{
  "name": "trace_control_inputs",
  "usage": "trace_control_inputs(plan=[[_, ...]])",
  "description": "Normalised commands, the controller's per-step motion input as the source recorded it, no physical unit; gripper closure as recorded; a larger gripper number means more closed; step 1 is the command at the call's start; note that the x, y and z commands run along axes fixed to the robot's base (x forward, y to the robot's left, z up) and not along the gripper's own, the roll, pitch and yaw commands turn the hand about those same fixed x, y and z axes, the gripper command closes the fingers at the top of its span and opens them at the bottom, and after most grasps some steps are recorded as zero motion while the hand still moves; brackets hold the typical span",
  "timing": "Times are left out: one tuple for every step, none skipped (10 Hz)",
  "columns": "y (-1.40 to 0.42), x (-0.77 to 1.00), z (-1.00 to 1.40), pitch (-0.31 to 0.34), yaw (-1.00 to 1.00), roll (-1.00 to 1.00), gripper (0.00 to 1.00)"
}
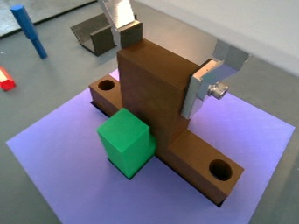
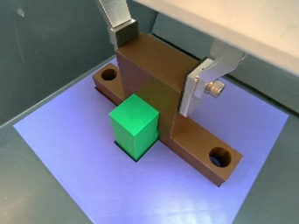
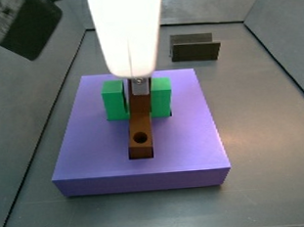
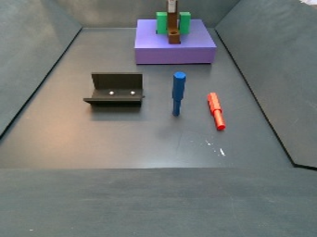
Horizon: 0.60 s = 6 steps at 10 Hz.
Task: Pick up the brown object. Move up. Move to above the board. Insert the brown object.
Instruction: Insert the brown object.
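The brown object (image 1: 152, 96) stands in the lengthwise groove of the purple-blue board (image 1: 70, 166), with its tall stepped middle rising between my fingers. My gripper (image 1: 163, 66) is right above the board, its silver fingers (image 1: 201, 92) pressed against both sides of the tall part. Both wrist views show this; the brown object (image 2: 152, 101) has a round hole at each low end. The green block (image 2: 135, 122) sits on the board (image 2: 82, 166) against the bar's side. In a side view the gripper (image 3: 138, 85) hangs over the bar (image 3: 141, 131) on the board (image 3: 184, 148).
The dark fixture (image 4: 114, 90) stands on the floor, well away from the board (image 4: 186, 51). A blue stick (image 4: 179, 93) stands and a red stick (image 4: 217, 111) lies beside it. Grey walls enclose the floor.
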Motion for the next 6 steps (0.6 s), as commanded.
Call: trace_control_inputs(plan=[[0.0,0.0,-0.2,0.0,0.04,0.05,1.0],[0.0,0.0,-0.38,-0.061,0.01,0.05,1.0],[0.0,0.0,-0.66,-0.114,0.0,0.09,1.0],[0.0,0.0,-0.73,-0.116,0.0,0.14,1.0],[0.0,0.0,-0.46,-0.043,0.0,0.13,1.0],[0.0,0.0,0.0,0.0,0.0,0.0,1.0]])
